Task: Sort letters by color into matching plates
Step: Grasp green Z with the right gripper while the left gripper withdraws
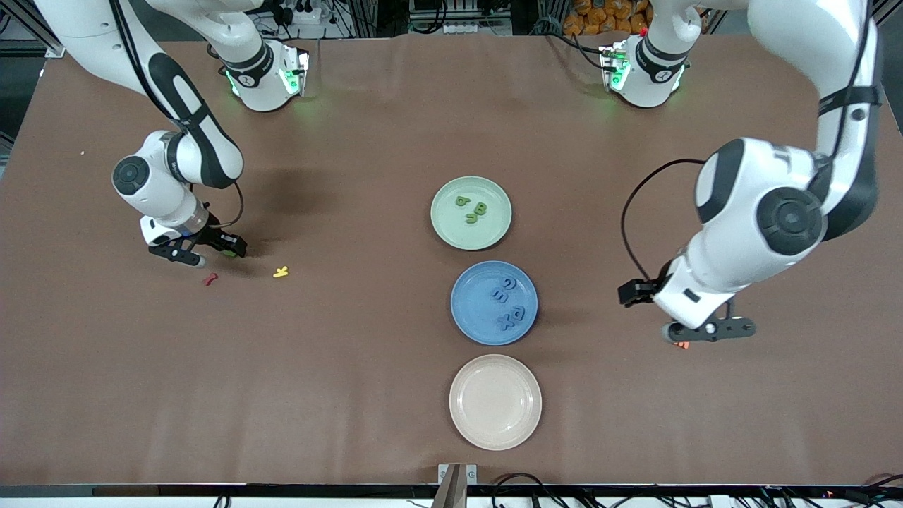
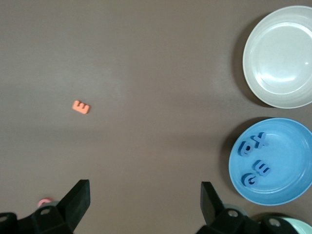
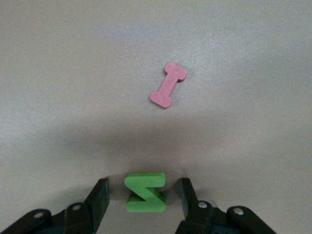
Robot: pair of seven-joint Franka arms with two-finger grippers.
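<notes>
Brown table: green plate [image 1: 471, 213] holds three green letters, blue plate [image 1: 494, 303] four blue. My right claw [image 3: 144, 204], fingers apart, straddles the last green letter [image 3: 145, 192]. Left claw [image 2: 144, 204] moves, spread wide.

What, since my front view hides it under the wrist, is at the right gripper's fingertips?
Observer: A green letter Z, between the open fingers of the right gripper, which do not touch it.
Operator: Which letter is the red letter nearby?
Observer: An I, lying apart from the Z.
Operator: And the left gripper?
Observer: It is open, and an orange letter E lies apart from it on the table.
</notes>
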